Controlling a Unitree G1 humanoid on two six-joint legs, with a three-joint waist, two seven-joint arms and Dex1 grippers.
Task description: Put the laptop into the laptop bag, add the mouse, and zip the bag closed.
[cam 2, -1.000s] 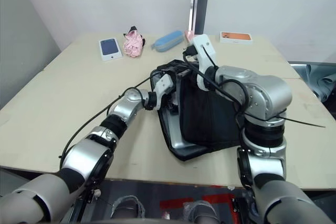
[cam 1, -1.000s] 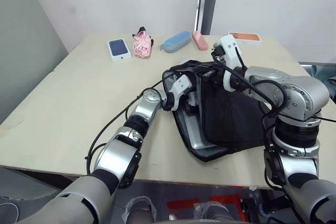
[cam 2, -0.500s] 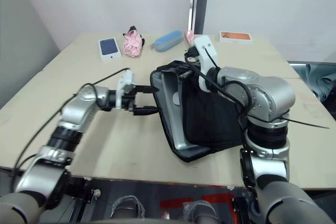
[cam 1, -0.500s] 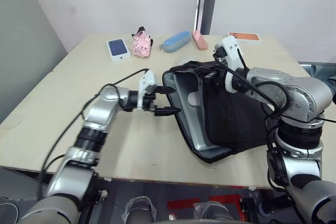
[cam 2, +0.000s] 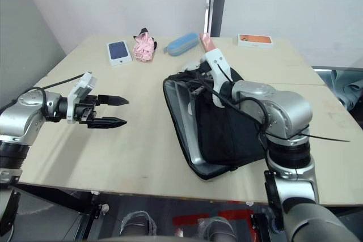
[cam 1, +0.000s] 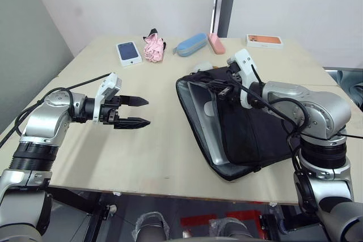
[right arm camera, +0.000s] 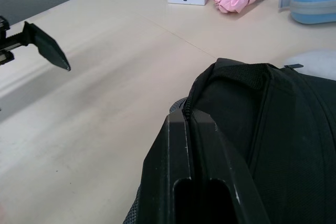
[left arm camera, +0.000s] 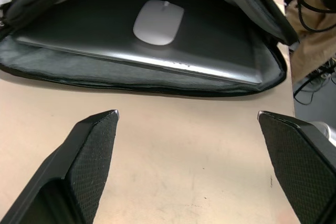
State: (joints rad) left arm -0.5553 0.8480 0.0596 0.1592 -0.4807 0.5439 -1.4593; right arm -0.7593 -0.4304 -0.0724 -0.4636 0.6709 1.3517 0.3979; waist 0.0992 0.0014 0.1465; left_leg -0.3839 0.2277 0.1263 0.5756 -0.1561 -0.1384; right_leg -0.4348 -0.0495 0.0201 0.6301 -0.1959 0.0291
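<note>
The black laptop bag [cam 1: 255, 134] lies at the table's right with its mouth facing left. Inside it the silver-grey laptop [left arm camera: 210, 51] lies flat, and the white mouse [left arm camera: 158, 22] rests on the lid. My right gripper [cam 1: 224, 90] is shut on the bag's upper flap edge and holds the mouth open; in the right wrist view its fingers [right arm camera: 181, 145] pinch the black fabric. My left gripper [cam 1: 146, 111] hovers open and empty over bare table, well left of the bag's mouth.
Along the far edge sit a white box with a blue top [cam 1: 129, 52], a pink bundle [cam 1: 153, 47], a blue case [cam 1: 190, 44], a small pink block [cam 1: 215, 43] and an orange-topped box [cam 1: 264, 39]. A puffy white object [cam 1: 199, 66] lies just behind the bag.
My left gripper has pulled out of the bag's mouth and swung left over the table, open and empty. The right gripper has lowered the held flap a little.
</note>
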